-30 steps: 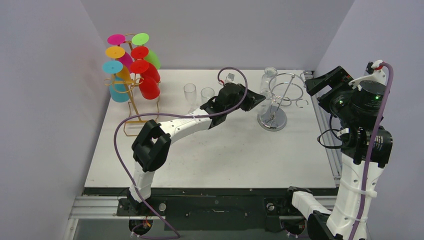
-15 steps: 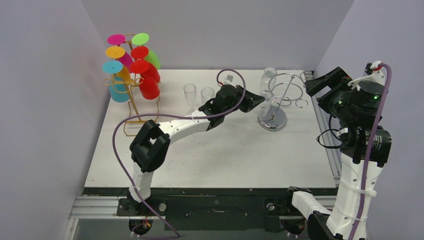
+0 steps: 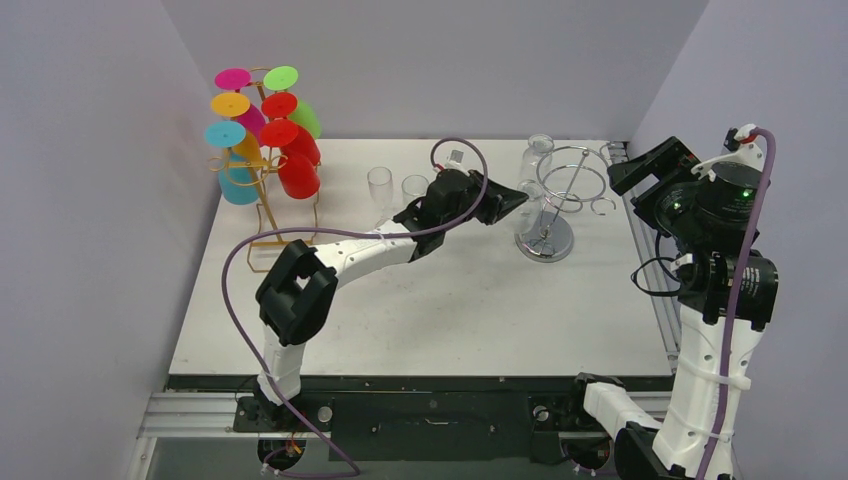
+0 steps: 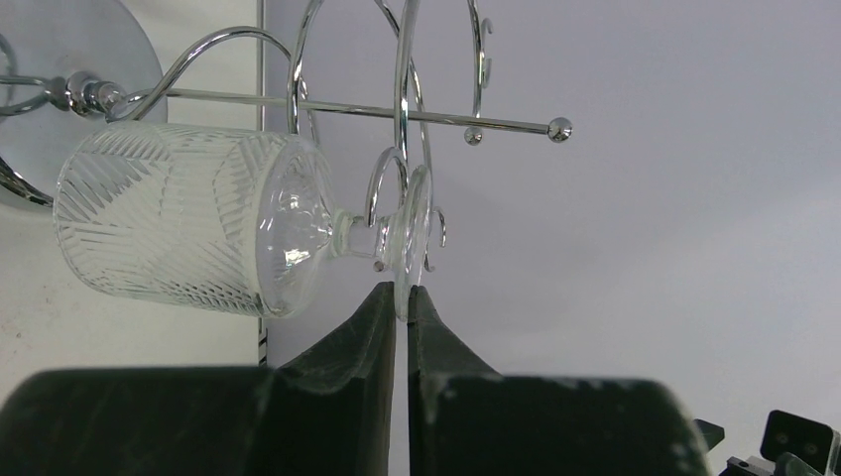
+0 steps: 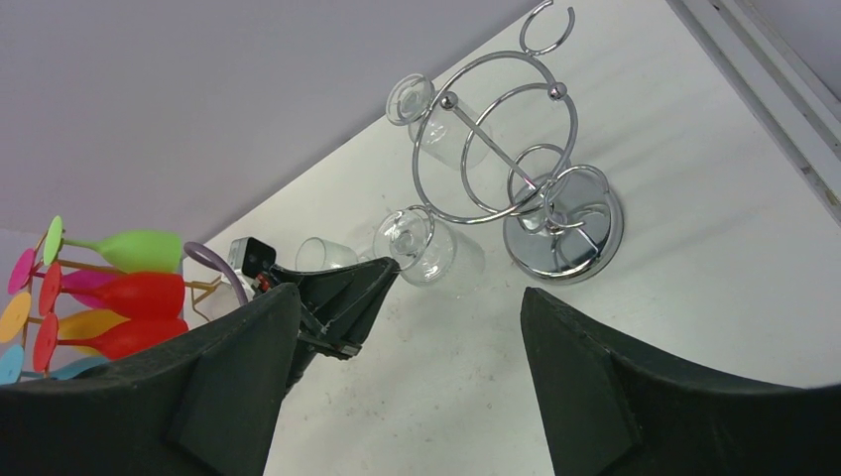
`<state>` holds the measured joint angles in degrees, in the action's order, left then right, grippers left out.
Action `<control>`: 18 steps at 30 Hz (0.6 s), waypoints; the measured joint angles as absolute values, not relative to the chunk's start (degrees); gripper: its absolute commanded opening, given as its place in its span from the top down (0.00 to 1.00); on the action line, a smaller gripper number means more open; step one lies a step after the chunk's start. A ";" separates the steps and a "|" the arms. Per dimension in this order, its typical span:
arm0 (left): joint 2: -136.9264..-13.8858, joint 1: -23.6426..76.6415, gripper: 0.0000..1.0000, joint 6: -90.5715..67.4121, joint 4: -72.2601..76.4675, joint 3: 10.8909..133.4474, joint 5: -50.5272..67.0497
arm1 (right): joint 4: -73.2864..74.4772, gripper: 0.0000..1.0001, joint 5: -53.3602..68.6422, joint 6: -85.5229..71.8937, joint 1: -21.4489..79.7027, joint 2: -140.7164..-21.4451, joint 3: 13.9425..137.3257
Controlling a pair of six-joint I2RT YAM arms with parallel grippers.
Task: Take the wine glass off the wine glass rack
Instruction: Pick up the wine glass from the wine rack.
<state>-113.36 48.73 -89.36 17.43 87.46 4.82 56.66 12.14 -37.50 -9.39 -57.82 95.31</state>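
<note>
1. Wine glass (image 4: 188, 223): clear, with a cut-pattern bowl, at left centre of the left wrist view. Its stem passed through a wire hook and its foot was caught behind the hook, which kept it hanging.
2. Wine glass rack (image 3: 545, 240): chrome wire on a round base, standing on the tabletop (image 3: 450, 300) at upper right of the top view. The glass had not yet been taken off it.
3. Left hand (image 4: 400, 297): at lower centre of its wrist view, with fingers drawn almost together and apparently pinching the thin edge of the glass's foot. The grip was judged to be placed there because the foot is the part that must slide out of the hook.
4. Right hand (image 5: 409, 297): fingers spread wide with nothing between them. It was held high at the right edge of the top view, well apart from the rack, and was judged to be parked clear with its camera overlooking the work.
5. Second glass (image 5: 426, 114): hung on the far side of the same rack, untouched.
6. Two clear glasses (image 3: 380, 185): stood upright on the tabletop at upper centre.
7. Coloured glasses (image 3: 265, 130): hung on a gold stand at upper left, well apart from the work.
8. Next move, as a judgement: draw the foot towards the hook's open end. The narrow pinch risked a slip.
</note>
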 measured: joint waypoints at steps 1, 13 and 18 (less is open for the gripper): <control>-113.25 48.64 1.00 -89.38 17.43 87.44 4.89 | 56.64 0.23 12.14 -37.47 -9.39 -57.82 95.09; -112.49 47.92 1.00 -89.95 18.83 85.62 6.48 | 56.38 0.23 11.77 -37.45 -9.39 -57.82 94.13; -112.42 47.57 1.00 -90.06 20.14 85.23 7.99 | 56.21 0.23 11.77 -37.45 -9.39 -57.84 93.73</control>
